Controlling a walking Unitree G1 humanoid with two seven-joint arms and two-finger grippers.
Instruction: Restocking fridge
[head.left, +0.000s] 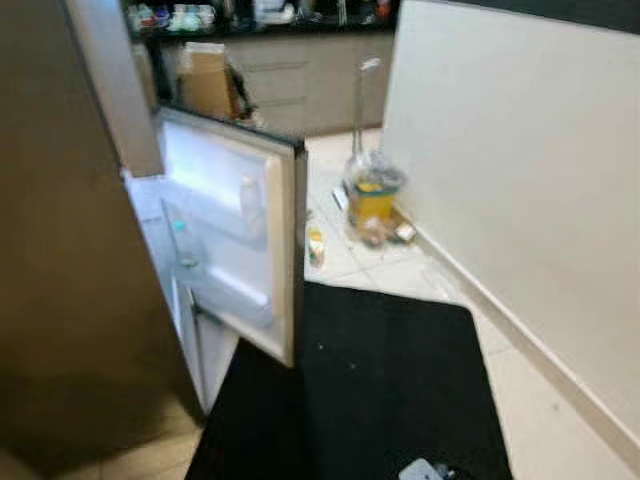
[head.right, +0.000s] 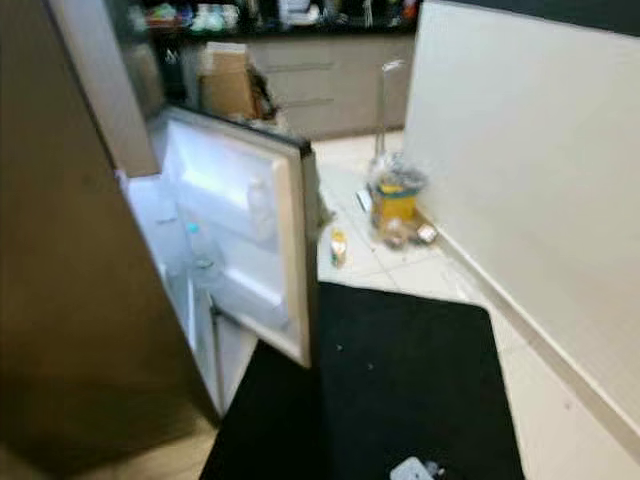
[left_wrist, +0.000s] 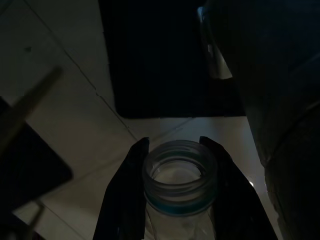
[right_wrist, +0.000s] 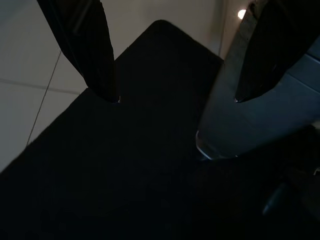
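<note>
One bottle (left_wrist: 177, 182) held, fridge (head.left: 235, 235) open.
We see our left gripper (left_wrist: 176, 165) clamped on it; our right gripper (right_wrist: 175, 97) hangs, fingers apart, above the mat (right_wrist: 125, 165).

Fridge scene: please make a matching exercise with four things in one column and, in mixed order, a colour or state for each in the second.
1. fridge door
2. floor mat
3. left gripper
4. right gripper

A. black
B. fingers apart, holding nothing
C. swung open
D. closed on the clear bottle

Pairs: 1-C, 2-A, 3-D, 4-B
</note>
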